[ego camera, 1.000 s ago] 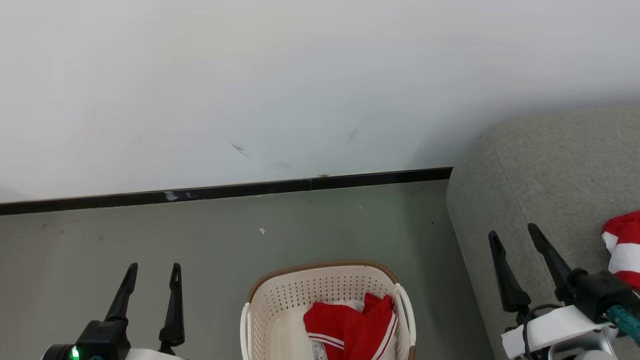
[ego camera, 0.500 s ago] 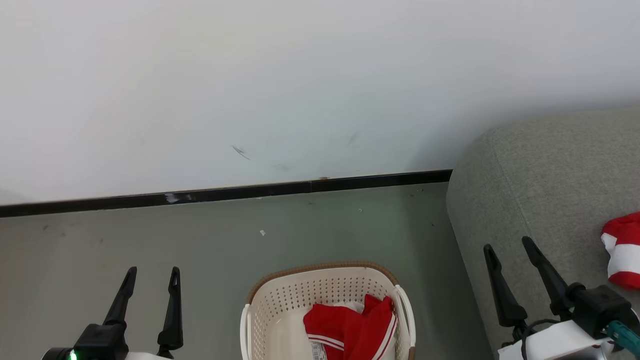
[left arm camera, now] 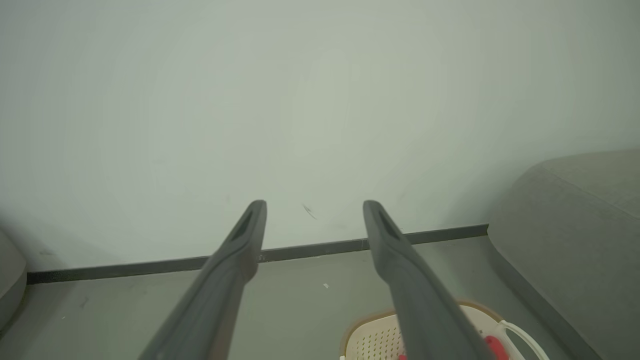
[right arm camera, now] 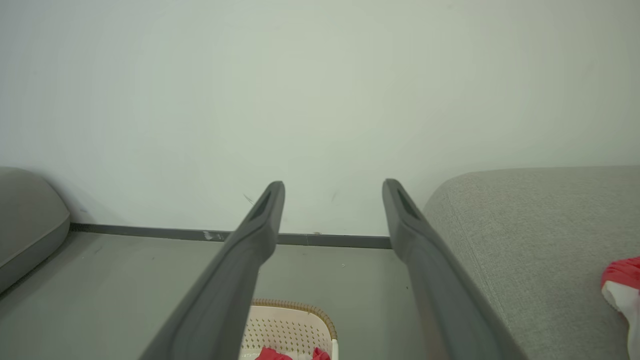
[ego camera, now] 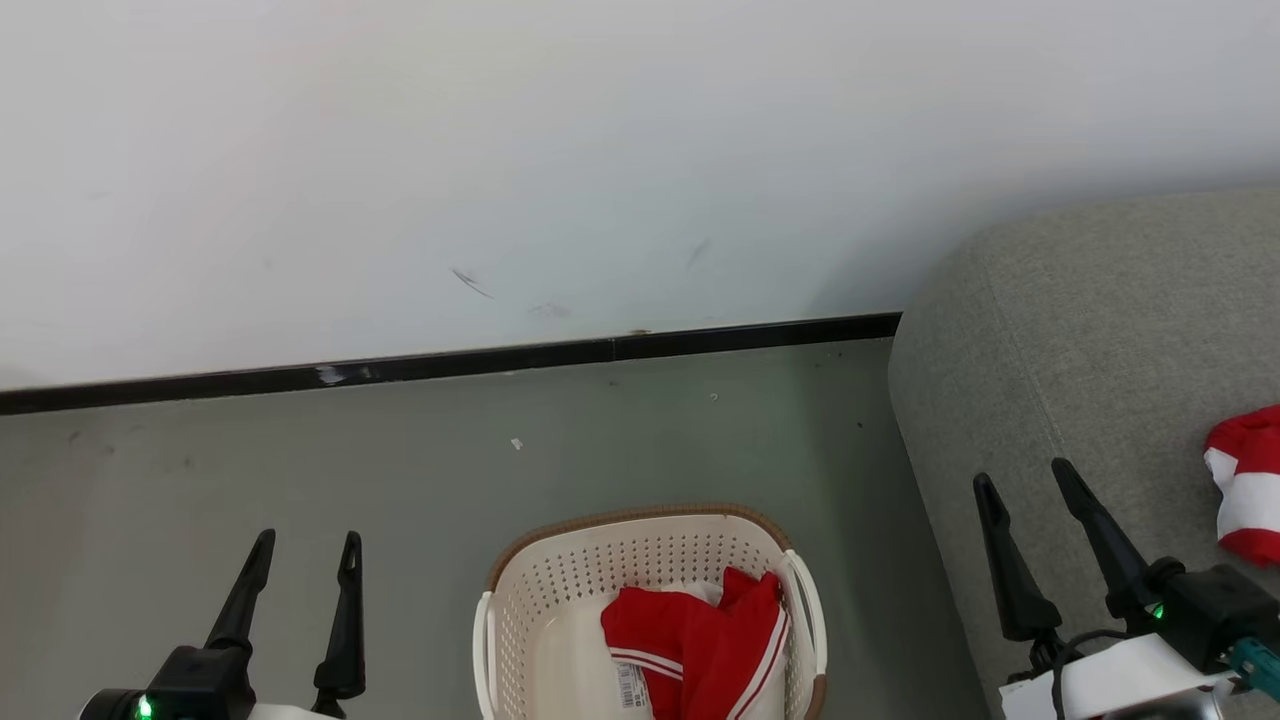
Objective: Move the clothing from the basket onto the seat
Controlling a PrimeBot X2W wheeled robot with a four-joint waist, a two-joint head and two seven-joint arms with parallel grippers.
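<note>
Camera is tilting down. Left gripper (ego camera: pixel 306 540) and right gripper (ego camera: pixel 1020 472) are hovering wide open. Clothing (ego camera: pixel 700 640) is lying in the near basket (ego camera: pixel 630 517), left of the seat (ego camera: pixel 1080 330); a careless reach risks fingers catching the rim.

Left pincer (ego camera: pixel 305 537) parted, empty; right pincer (ego camera: pixel 1025 470) likewise.

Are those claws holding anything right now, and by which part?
Nothing is held. The left gripper and right gripper are both open and empty; red clothing lies in the basket and on the seat.
</note>
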